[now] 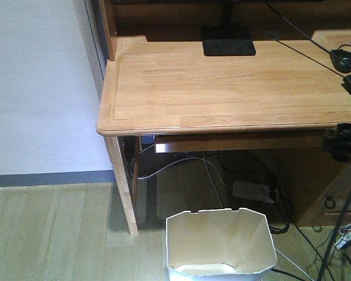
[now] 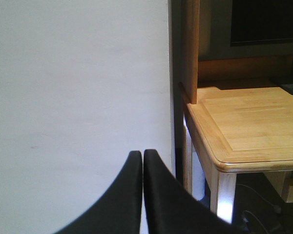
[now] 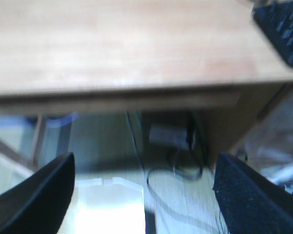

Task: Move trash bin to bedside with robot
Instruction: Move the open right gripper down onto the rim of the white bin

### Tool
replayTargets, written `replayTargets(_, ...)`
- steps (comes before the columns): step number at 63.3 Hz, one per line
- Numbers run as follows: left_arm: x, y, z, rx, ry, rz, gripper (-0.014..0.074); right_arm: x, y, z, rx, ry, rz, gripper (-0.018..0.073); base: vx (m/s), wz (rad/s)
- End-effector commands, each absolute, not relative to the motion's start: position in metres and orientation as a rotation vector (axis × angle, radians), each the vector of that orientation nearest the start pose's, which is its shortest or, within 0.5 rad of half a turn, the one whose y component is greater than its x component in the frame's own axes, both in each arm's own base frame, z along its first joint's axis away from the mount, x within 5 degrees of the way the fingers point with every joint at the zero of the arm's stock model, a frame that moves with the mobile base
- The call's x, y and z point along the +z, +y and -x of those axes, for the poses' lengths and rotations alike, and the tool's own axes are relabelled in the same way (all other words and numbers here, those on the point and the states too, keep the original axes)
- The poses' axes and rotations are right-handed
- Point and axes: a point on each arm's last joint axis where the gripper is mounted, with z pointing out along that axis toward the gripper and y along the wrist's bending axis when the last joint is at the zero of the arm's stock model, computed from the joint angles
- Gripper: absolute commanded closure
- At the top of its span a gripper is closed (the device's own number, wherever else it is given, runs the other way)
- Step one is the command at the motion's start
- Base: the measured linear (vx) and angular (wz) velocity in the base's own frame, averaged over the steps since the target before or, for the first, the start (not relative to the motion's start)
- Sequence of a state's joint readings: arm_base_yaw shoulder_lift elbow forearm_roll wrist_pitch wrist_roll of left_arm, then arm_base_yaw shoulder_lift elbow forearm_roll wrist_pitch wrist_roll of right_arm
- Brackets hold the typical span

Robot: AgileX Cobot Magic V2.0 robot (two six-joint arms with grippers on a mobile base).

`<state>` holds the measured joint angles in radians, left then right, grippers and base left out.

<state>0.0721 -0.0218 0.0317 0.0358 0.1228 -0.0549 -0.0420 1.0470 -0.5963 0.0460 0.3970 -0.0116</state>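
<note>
Two black hands sit nearest: the left hand (image 2: 142, 195) is pressed together, idle and facing the white wall (image 2: 78, 97), while the right hand (image 3: 144, 163) is spread wide, looking down toward the tall white thin-walled plastic trash bin (image 1: 219, 246), probably to line up on its rim. The bin stands on the pale wood floor (image 1: 58, 234) in front of the light wooden counter (image 1: 222, 82); no bed shows, so the move seems unstarted.

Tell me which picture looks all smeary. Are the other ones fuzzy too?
Right wrist view: smeary all over, so the desk and keyboard look soft, and the trash bin glares white. Front-facing view: sharp, with dark shadow under the desk and one bright patch there. Left wrist view: clear, with a plain, evenly lit wall.
</note>
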Motion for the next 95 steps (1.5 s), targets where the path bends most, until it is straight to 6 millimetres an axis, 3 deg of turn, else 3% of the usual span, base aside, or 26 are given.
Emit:
replayTargets(1,0.208,0.004,-0.054,0.036,1.512,0.073,0.0603,0.258,-0.008,-0.224,0.006,2.352,-0.056,-0.0004,0.00,0.00)
replayTargets(13,0.208,0.004,-0.054,0.036,1.512,0.073,0.0603,0.218,-0.010,-0.255,-0.017,2.543,0.031,-0.0004,0.00,0.00)
replayTargets(32,0.208,0.004,-0.054,0.036,1.512,0.073,0.0603,0.126,-0.026,-0.294,0.075,2.826,0.052,-0.0004,0.00,0.00)
replayTargets(66,0.208,0.004,-0.054,0.036,1.512,0.073,0.0603,-0.021,-0.028,-0.326,0.126,2.991,0.152,-0.0004,0.00,0.00)
replayTargets(95,0.208,0.004,-0.054,0.036,1.512,0.073,0.0603,-0.113,-0.029,-0.340,0.171,3.097,0.177,-0.0004,0.00,0.00)
